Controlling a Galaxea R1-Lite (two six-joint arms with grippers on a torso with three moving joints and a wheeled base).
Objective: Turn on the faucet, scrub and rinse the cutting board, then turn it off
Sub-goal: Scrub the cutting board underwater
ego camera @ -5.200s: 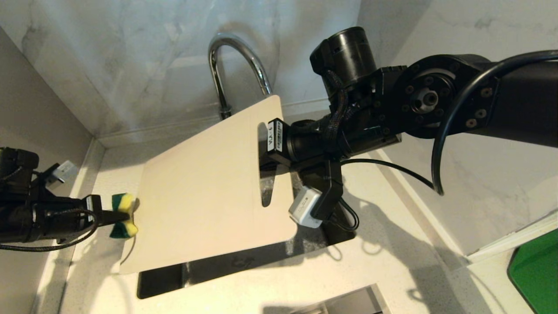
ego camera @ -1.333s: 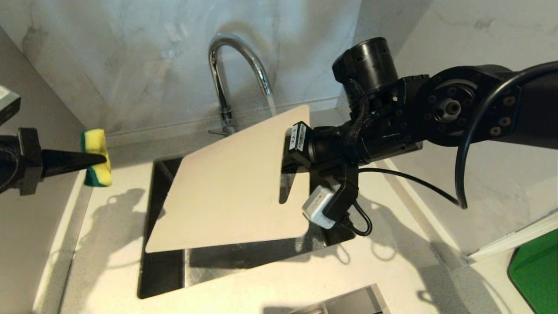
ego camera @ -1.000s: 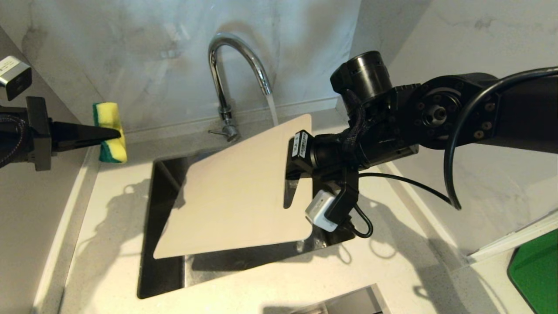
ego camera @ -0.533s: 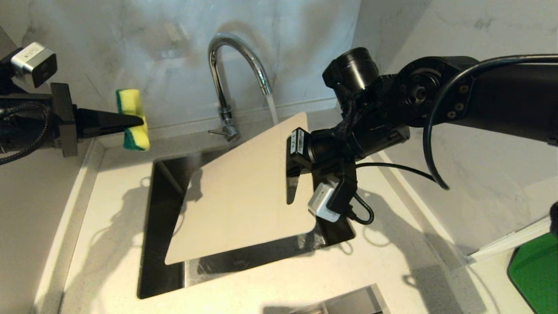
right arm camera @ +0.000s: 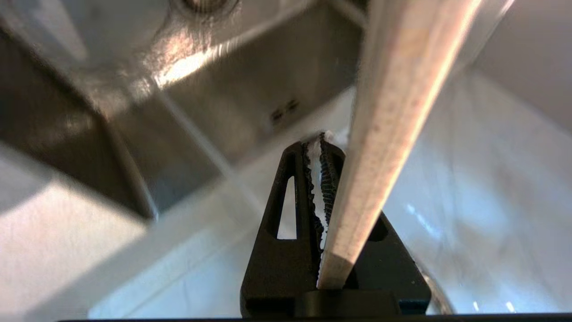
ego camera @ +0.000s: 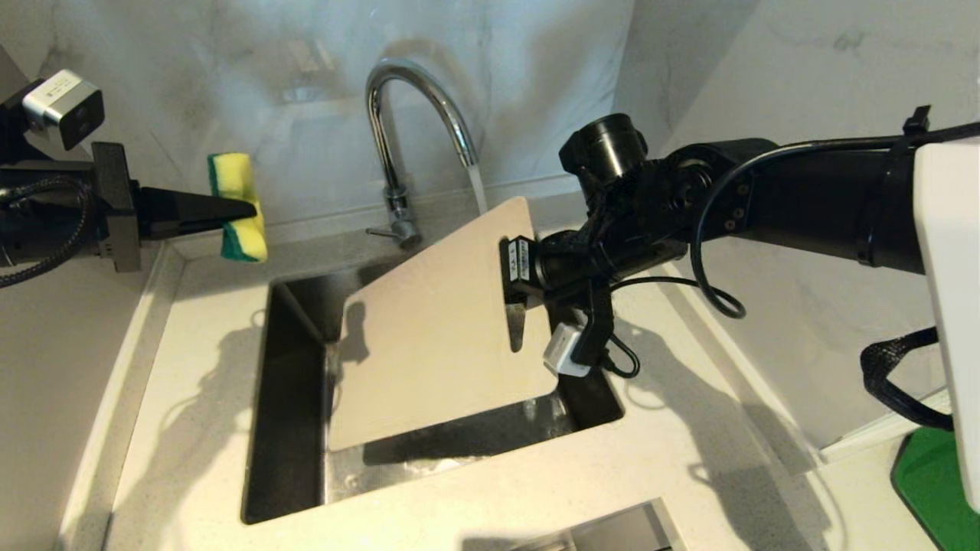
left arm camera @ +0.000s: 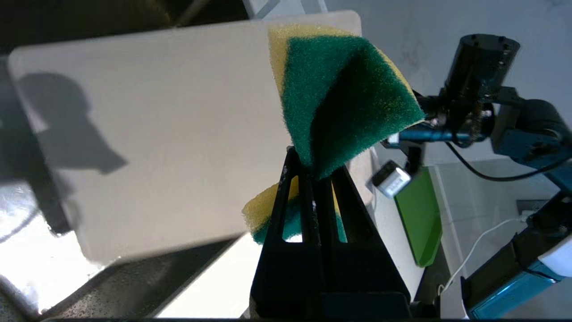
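While the right gripper [ego camera: 514,285] clamps the cutting board [ego camera: 436,329] under the faucet [ego camera: 406,130] — tilt it so water sheets off — the left gripper [ego camera: 243,210] pinches the sponge [ego camera: 239,207].

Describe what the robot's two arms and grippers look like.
Both arms are black. The right arm has round bolted joints, a looping black cable and a small silver wrist camera. The left gripper and right gripper have tapered black fingers with triangular cut-outs.

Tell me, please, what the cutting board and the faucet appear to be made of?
The cutting board looks like matte pale beige wood: thin, smooth, uniformly coloured, with a cut-out handle slot. The faucet appears to be chrome-plated metal, given its bright mirror-like reflections.
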